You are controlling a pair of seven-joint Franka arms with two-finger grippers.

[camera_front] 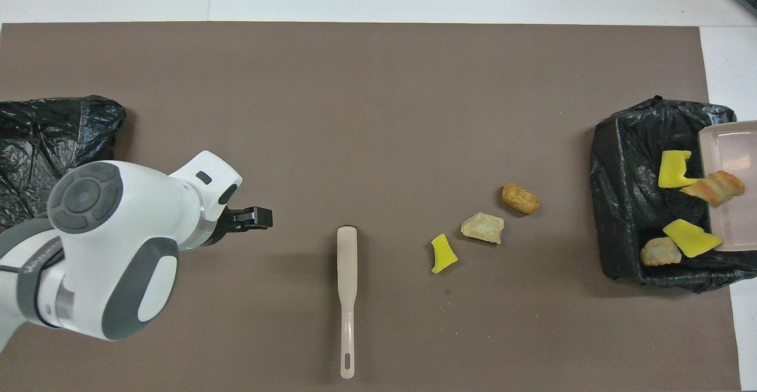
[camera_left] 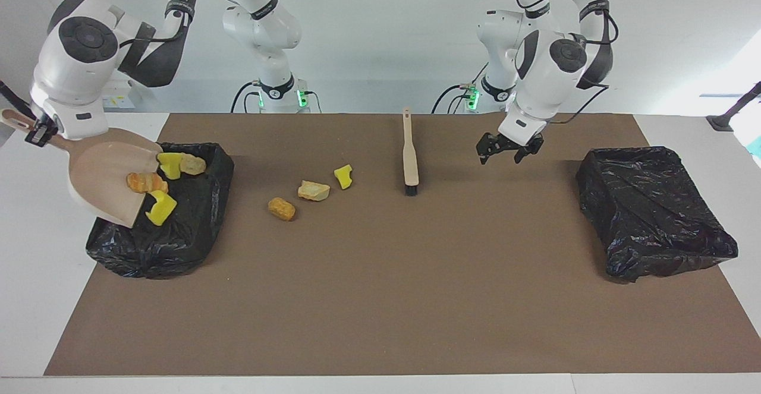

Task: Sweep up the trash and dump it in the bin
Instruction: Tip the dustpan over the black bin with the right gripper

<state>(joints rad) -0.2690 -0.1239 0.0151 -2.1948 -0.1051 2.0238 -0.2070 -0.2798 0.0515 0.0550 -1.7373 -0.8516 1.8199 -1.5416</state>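
My right gripper is shut on the handle of the beige dustpan, which tilts steeply over the black-lined bin at the right arm's end. Several scraps of trash slide off its lip: an orange nugget, two yellow sponge chunks and a tan bit. Three scraps lie on the mat: a nugget, a tan bit and a yellow chunk. The brush lies free beside them. My left gripper hangs open above the mat, apart from the brush.
A second black-bagged bin sits at the left arm's end of the brown mat. The left arm's wrist covers part of that bin in the overhead view.
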